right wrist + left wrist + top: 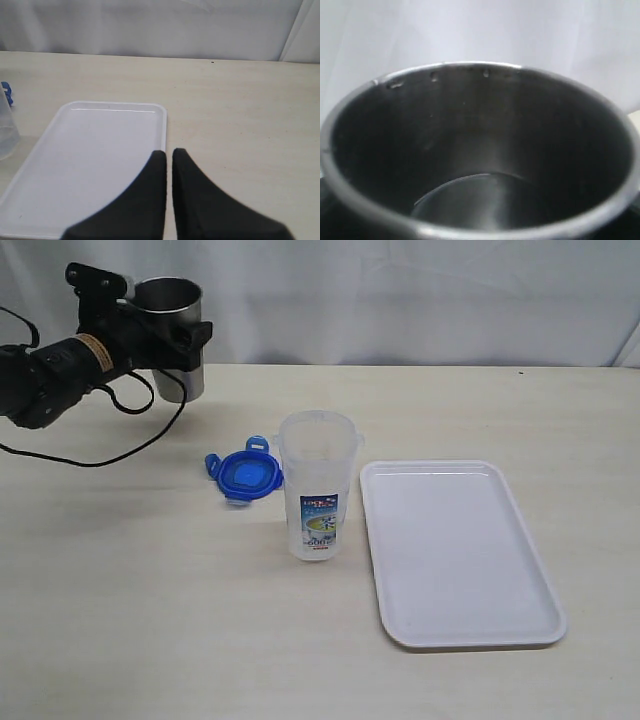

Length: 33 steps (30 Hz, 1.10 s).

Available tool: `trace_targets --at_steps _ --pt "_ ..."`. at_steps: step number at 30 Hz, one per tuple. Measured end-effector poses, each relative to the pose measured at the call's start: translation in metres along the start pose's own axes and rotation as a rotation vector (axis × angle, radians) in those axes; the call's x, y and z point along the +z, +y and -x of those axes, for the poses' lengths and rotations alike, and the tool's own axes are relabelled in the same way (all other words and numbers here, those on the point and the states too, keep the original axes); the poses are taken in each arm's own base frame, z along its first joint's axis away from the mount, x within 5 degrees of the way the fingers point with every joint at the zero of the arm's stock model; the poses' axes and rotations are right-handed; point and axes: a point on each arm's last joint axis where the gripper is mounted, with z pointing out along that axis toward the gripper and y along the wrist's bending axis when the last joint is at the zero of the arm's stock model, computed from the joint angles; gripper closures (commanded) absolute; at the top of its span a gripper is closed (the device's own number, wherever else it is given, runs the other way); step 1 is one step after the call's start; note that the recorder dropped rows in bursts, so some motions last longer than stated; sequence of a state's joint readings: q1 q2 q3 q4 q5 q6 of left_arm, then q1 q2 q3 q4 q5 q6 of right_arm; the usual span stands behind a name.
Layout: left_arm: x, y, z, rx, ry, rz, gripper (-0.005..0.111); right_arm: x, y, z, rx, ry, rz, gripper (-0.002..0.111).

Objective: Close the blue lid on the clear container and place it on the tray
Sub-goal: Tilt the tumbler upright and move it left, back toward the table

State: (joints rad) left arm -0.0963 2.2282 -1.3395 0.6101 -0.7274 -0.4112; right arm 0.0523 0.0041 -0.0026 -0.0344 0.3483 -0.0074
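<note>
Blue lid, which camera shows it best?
The exterior view: the blue lid shows almost whole beside the clear container. The right wrist view catches only a blue sliver; the left wrist view shows none of it.

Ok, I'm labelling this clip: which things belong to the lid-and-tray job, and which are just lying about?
Job: blue lid, clear container, tray.
Not the job: steel tumbler, held in the left fingers.
</note>
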Motion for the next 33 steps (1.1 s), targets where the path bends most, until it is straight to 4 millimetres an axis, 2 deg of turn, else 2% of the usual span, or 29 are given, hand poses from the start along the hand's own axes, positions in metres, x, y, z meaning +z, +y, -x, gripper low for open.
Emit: trace_targets --at_steps 9,14,19,26,33 --pt "0.043 0.019 -0.02 -0.074 -0.031 0.019 0.107 0.0 0.0 0.0 0.0 0.0 0.0 0.104" --pt "0.056 0.028 -0.037 -0.078 0.029 0.058 0.107 0.0 0.0 0.0 0.0 0.0 0.0 0.104" --pt "0.053 0.041 -0.045 -0.099 0.043 0.092 0.107 0.0 0.0 0.0 0.0 0.0 0.0 0.104" --pt "0.04 0.074 -0.047 -0.113 0.047 0.164 0.107 0.0 0.0 0.0 0.0 0.0 0.0 0.104" --pt "0.038 0.078 -0.047 -0.105 0.045 0.167 0.107 0.0 0.0 0.0 0.0 0.0 0.0 0.104"
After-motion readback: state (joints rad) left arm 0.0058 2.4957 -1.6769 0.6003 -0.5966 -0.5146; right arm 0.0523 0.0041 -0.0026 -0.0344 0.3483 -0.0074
